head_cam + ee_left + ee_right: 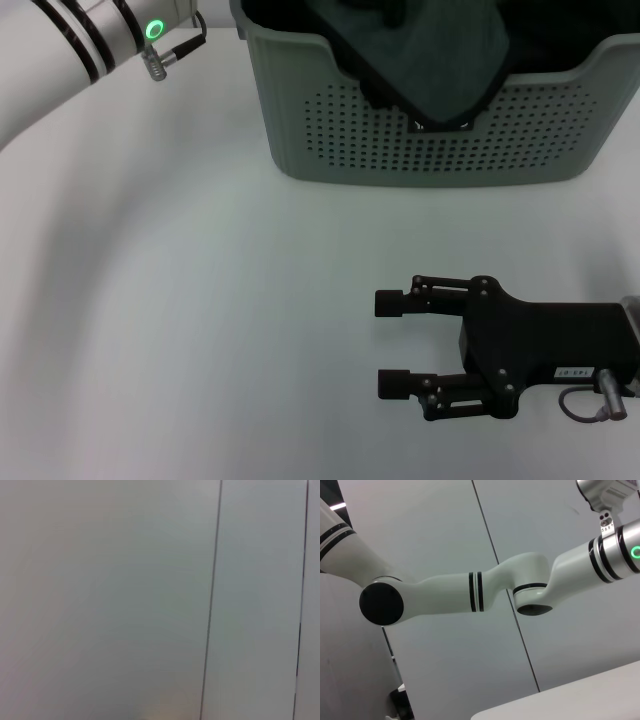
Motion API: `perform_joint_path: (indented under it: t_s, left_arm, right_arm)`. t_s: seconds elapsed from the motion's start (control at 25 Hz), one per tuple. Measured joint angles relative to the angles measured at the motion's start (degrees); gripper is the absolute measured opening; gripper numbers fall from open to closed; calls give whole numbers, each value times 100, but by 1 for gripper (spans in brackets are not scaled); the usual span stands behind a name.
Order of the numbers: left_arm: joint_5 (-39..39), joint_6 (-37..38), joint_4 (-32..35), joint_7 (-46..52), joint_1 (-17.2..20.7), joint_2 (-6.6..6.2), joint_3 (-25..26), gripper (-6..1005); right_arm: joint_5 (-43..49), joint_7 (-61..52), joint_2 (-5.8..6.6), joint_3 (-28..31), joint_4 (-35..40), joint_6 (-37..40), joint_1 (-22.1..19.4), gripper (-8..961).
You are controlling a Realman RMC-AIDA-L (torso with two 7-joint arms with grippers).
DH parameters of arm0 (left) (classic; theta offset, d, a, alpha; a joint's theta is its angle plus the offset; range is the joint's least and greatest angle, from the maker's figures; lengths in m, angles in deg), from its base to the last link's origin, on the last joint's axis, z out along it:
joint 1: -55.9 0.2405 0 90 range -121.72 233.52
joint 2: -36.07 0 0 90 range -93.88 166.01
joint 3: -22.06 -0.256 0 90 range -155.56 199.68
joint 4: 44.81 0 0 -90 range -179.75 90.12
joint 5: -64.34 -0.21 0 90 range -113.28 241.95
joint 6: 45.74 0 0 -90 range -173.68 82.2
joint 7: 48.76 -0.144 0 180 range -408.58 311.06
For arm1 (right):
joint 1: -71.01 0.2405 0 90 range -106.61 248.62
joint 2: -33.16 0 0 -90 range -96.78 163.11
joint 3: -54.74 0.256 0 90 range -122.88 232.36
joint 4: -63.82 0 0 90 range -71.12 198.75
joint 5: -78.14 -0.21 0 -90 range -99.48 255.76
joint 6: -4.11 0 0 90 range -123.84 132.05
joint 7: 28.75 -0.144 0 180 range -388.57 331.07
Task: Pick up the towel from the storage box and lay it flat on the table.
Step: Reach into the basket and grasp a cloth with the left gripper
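The pale grey-green storage box (430, 150) stands at the far middle-right of the white table (200, 330) in the head view. The towel (425, 55) lies inside it, dark teal-grey face up, with a black-edged corner and small white tag hanging over the front rim. My right gripper (393, 343) is open and empty, low over the table in front of the box, fingers pointing left. My left arm (80, 50) reaches across the far left corner; its gripper is out of view. The left wrist view shows only a pale wall.
The box's rim reaches the frame's top and right edge. The right wrist view shows my left arm (480, 587) against a panelled wall, with a strip of table edge (560, 700) below.
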Motion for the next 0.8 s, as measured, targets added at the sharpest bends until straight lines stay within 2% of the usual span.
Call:
perform_joint_path:
  t_s: [0.12, 0.24, 0.36, 0.48, 0.68, 0.8]
  left_arm:
    - [-78, -39, 0, 358, -54, -28, 1, 108]
    - [-185, -70, -78, 768, -168, -83, 34, 204]
    - [-423, -176, -175, 1071, -287, -83, 211, 299]
    - [-703, -232, -337, 1438, -440, -78, 346, 439]
    - [-894, -157, -661, 2067, -746, -214, 370, 647]
    - [-885, -35, -711, 2191, -799, -241, 383, 762]
  right_arm:
    - [0, 0, 0, -12, 0, -2, 8, 750]
    - [0, 0, 0, -10, 0, 3, -4, 750]
    - [0, 0, 0, -7, 0, 9, -24, 750]
    - [0, 0, 0, -22, 0, 10, -25, 749]
    - [0, 0, 0, -44, -30, 12, -26, 749]
    - [0, 0, 0, -51, -39, 12, -30, 749]
